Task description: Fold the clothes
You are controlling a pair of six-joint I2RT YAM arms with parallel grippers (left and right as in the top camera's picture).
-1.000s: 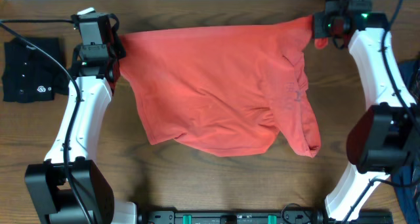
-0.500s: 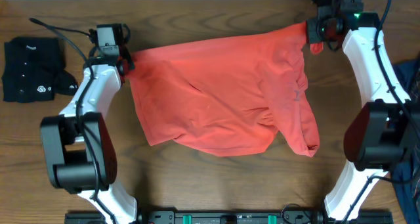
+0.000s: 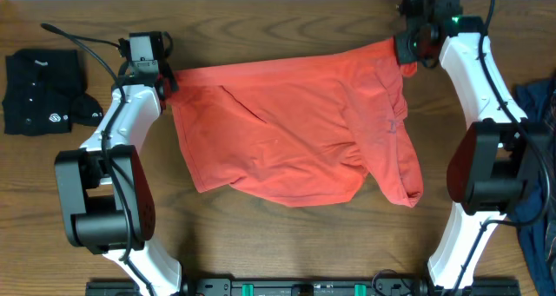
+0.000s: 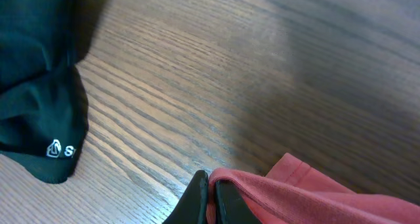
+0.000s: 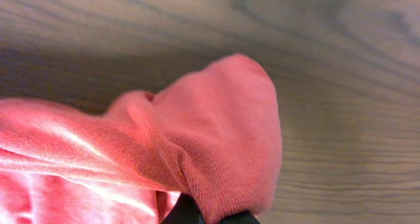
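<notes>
Coral-red T-shirt (image 3: 287, 131) clamped in left end effector (image 3: 166, 79) and right end effector (image 3: 407, 49); white logo (image 4: 54, 148) on black shirt (image 3: 39, 88).

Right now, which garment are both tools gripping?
The coral-red T-shirt, pinched at its far corners by the left tool and right tool; the black shirt and dark blue garment lie aside.

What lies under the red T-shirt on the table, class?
Around the red T-shirt only the wooden table shows, and its near edge rests on bare wood. The left gripper and right gripper pinch its far corners. Anything beneath the spread cloth is covered, so unseen.
</notes>
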